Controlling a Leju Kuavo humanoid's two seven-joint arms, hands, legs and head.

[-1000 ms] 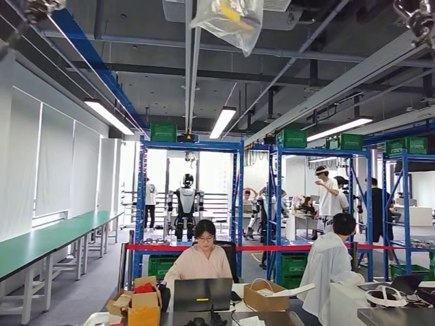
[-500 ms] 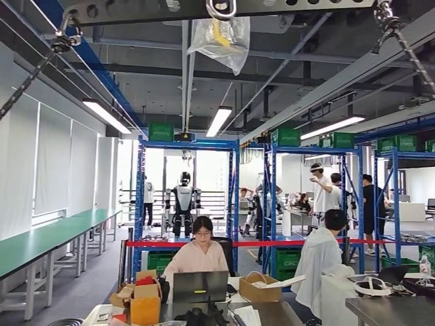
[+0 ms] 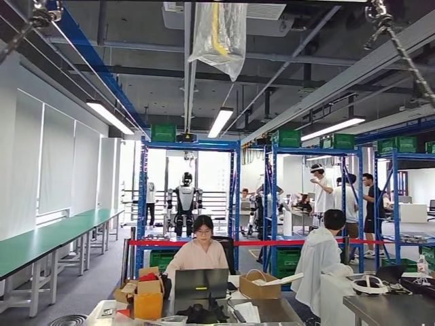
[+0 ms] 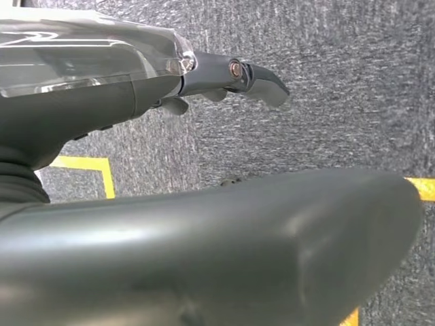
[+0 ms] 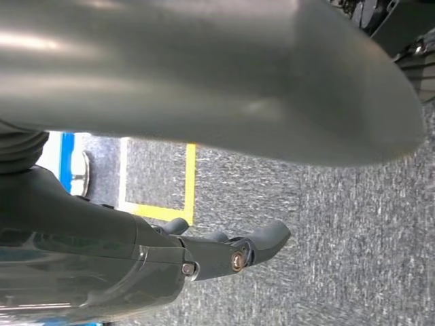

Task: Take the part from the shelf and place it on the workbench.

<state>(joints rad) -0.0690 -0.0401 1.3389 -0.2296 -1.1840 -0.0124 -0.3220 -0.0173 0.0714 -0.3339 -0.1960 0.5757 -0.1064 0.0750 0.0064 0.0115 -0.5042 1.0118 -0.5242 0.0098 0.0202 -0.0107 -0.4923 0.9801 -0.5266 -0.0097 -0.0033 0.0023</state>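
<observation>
Far left, long green workbench; centre, blue shelf behind red tape (part perhaps on it, too distant to tell). Left hand over grey carpet, fingers straight and apart, holding nothing; right hand likewise.

Blue shelf, green crates, red tape, grey speckled carpet.
</observation>
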